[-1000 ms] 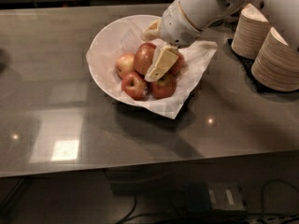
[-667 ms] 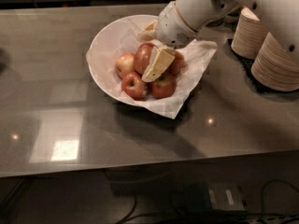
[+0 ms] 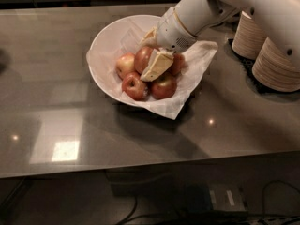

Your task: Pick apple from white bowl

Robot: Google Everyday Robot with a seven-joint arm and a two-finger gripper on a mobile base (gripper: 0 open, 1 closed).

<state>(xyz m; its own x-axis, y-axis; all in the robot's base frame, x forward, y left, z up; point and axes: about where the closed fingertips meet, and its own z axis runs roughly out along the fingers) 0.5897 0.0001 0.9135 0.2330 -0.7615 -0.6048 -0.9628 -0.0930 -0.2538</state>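
A wide, shallow white bowl (image 3: 100, 42), lined with crumpled white paper (image 3: 199, 62) that spilled over its right rim, sat at the centre back of a glossy grey surface (image 3: 70, 125) and held a cluster of red and yellow apples (image 3: 135, 86). The white arm's gripper (image 3: 157, 63) reached down from the upper right into the bowl and lay across the apples, covering the middle ones; its jaws were apart. Stacked beige paper bowls (image 3: 276, 64) stood just beside the bowl, at the right edge.

Dim, glare on counter (image 3: 65, 150); claw (image 3: 152, 62) lit over white bowl (image 3: 100, 46).
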